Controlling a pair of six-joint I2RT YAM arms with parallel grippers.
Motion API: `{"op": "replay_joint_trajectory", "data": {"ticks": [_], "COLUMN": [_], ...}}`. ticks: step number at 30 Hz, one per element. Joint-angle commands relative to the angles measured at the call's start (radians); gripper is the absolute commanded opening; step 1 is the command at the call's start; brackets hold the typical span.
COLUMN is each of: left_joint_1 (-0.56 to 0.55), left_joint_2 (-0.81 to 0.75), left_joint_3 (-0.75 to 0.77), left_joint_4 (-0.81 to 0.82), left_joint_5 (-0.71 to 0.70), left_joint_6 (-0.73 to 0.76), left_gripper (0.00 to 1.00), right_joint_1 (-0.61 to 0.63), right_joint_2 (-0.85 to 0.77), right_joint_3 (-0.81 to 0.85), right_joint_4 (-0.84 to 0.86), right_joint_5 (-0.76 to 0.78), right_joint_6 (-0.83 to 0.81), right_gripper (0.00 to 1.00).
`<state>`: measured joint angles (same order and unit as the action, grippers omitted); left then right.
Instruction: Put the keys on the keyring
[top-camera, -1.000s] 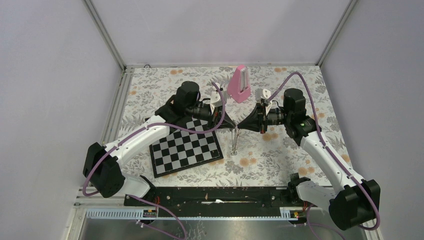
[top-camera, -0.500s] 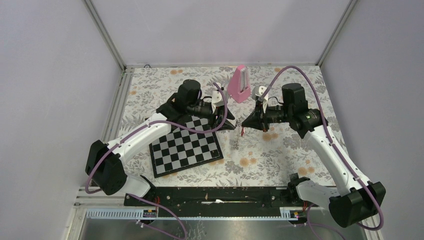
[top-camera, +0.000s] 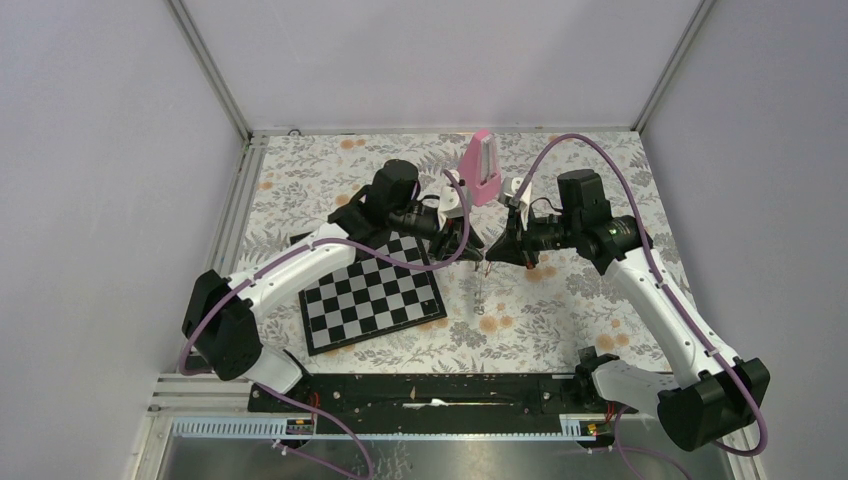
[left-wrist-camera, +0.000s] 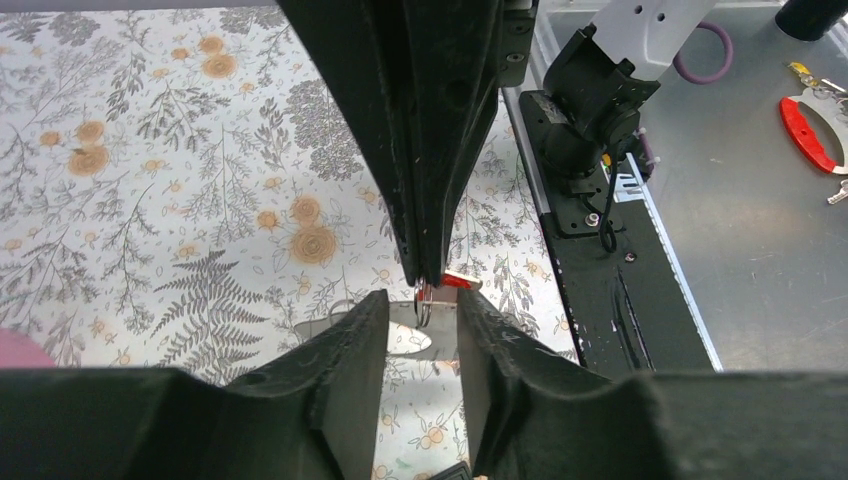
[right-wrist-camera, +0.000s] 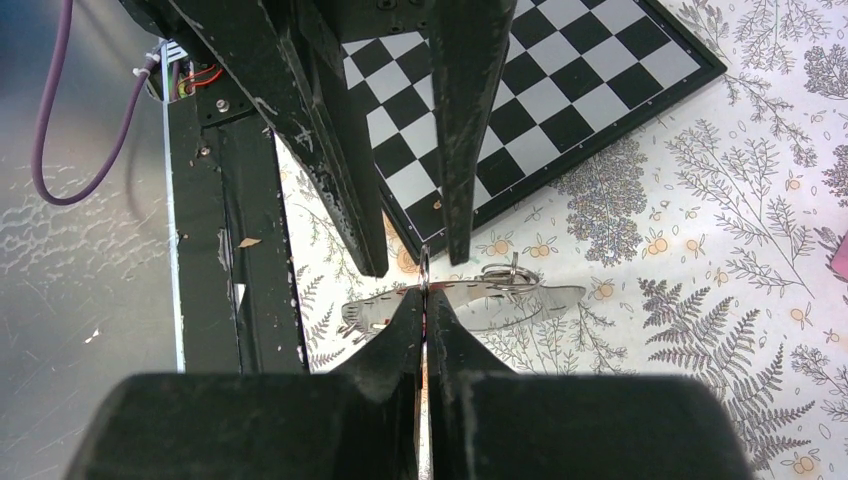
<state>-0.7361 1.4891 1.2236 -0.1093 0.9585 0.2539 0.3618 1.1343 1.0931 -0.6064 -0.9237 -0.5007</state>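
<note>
My right gripper (top-camera: 493, 254) is shut on a thin metal ring (left-wrist-camera: 424, 300), held in the air above the flowered table. The red key head (left-wrist-camera: 456, 282) sits right beside its tips. The pale translucent keyring (right-wrist-camera: 470, 303) hangs below the tips and shows as a thin pale strip in the top view (top-camera: 479, 288). My left gripper (top-camera: 476, 248) faces the right one tip to tip. It is open, and its fingers (left-wrist-camera: 345, 340) stand on either side of the ring without touching it. I cannot pick out the dark-silver key.
A chessboard (top-camera: 370, 295) lies under the left arm. A tall pink metronome (top-camera: 480, 170) stands just behind the grippers. A black rail (top-camera: 430, 390) runs along the near edge. The flowered table (top-camera: 560, 310) lies below the hanging keyring.
The left arm has moved slightly right. The right gripper and the hanging keyring have shifted slightly right. The red key head now shows between the tips.
</note>
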Motion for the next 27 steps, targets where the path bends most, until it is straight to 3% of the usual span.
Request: {"op": "replay_joint_trajectory", "data": {"ticks": [1,7,13,18,25,27], "left_joint_1": [-0.013,-0.018,-0.019,-0.018,-0.018,-0.017], "left_joint_2": [0.011,0.011,0.01,0.007,0.011,0.012], "left_joint_3": [0.043,0.031,0.024,0.017,0.017,0.019], "left_joint_4": [0.048,0.049,0.046,0.036,0.027,0.021], "left_joint_5": [0.039,0.038,0.04,0.039,0.048,0.051], "left_joint_6": [0.008,0.016,0.024,0.037,0.046,0.05], "left_gripper": [0.32,0.31,0.21,0.19,0.0,0.0], "right_joint_1": [0.011,0.011,0.011,0.011,0.011,0.011], "right_joint_2": [-0.013,-0.025,-0.03,-0.033,-0.034,-0.035], "right_joint_3": [0.036,0.03,0.02,0.013,0.009,0.006], "right_joint_4": [0.025,0.039,0.052,0.062,0.066,0.067], "right_joint_5": [-0.001,0.0,-0.006,-0.003,-0.001,0.001], "right_joint_6": [0.005,0.011,0.019,0.022,0.023,0.021], "right_gripper": [0.0,0.0,0.0,0.0,0.0,0.0]}}
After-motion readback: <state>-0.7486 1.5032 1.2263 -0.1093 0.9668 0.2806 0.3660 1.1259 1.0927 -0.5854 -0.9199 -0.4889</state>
